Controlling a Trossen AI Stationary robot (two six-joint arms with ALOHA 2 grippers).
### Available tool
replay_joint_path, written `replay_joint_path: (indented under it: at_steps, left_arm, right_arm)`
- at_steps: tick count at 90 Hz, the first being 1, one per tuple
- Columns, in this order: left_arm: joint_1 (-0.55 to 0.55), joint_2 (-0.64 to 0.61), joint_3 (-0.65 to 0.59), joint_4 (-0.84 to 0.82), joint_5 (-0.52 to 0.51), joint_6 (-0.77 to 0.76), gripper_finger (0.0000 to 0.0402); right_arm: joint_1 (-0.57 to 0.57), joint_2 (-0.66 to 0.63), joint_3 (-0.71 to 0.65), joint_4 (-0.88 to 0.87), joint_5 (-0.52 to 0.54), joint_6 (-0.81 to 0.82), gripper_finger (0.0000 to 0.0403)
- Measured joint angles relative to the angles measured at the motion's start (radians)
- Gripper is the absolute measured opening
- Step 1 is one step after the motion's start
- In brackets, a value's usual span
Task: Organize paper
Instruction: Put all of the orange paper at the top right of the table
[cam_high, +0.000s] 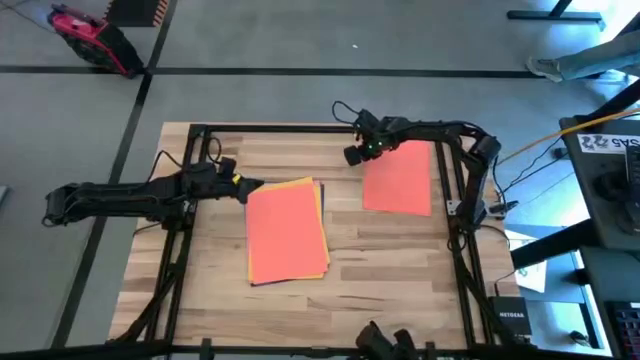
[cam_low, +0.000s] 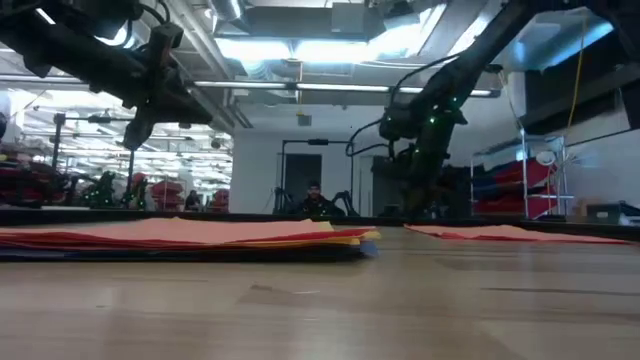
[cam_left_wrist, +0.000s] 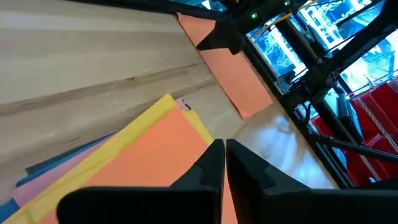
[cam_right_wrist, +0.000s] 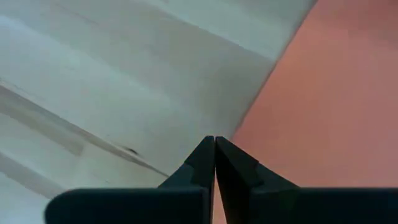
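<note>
1. Left gripper (cam_high: 243, 184): dark two-finger tool at left of centre in the high view, poised over the upper left corner of the stack. In the left wrist view its fingers (cam_left_wrist: 211, 163) stand nearly together with only a thin slit between them, and nothing is held.

2. Stack of matte coloured rectangular paper sheets (cam_high: 286, 232): at centre of the high view, lying flat on the pale wooden table (cam_high: 390, 265). An orange-red sheet lies on top; yellow, pink and blue edges (cam_left_wrist: 74, 163) fan out beneath it in the left wrist view, so the edges are not squared. A dark edge shows at the stack's lower end. Judged mostly gathered, not yet aligned.

3. Right gripper (cam_high: 356, 153): at upper centre of the high view, at the upper left corner of the single sheet. In the right wrist view its fingers (cam_right_wrist: 202, 160) are pressed tip to tip just at the sheet's edge; whether they pinch the paper cannot be told.

4. Single orange-red matte paper sheet (cam_high: 398, 178): right of centre, flat on the table and well apart from the stack. Judged the remaining item: it is yet to be joined to the stack, after which squaring is left.
</note>
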Motion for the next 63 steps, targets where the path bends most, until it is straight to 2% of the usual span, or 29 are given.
replay_joint_path:
  at_steps: [36, 63]
  left_arm:
    - [0.0, 0.0, 0.0, -0.02, 0.0, 0.0, 0.0]
    - [0.0, 0.0, 0.0, -0.02, 0.0, 0.0, 0.0]
  right_arm:
    - [-0.001, 0.0, 0.0, -0.07, 0.049, -0.025, 0.0]
    - [0.018, -0.014, 0.0, 0.014, -0.016, -0.022, 0.0]
